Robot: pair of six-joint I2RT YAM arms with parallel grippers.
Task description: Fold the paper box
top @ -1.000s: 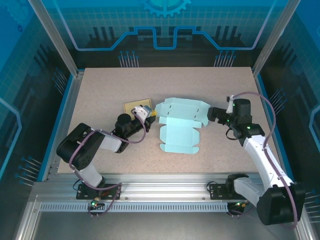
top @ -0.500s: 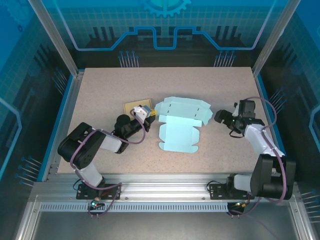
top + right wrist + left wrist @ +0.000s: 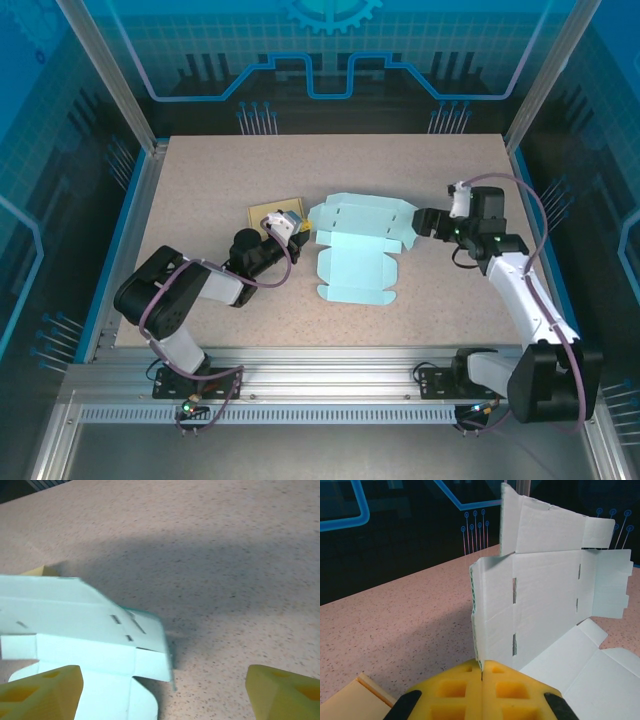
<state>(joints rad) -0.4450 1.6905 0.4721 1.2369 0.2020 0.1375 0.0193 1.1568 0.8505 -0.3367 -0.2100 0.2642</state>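
Early fold: the left tool (image 3: 482,669) pinches the left edge of the box (image 3: 355,255). The right tool (image 3: 424,222), spread, sits just beside the right flap (image 3: 405,222); closing on it likely comes next.

Bright overhead light; paper box (image 3: 85,630) seems slightly blurred, casting soft shadow.

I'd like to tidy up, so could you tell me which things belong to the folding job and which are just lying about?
Belongs to the job: paper box; left tool, shut on its left edge; right tool, open near its right edge.
Lying about: tan slab beside the left tool.
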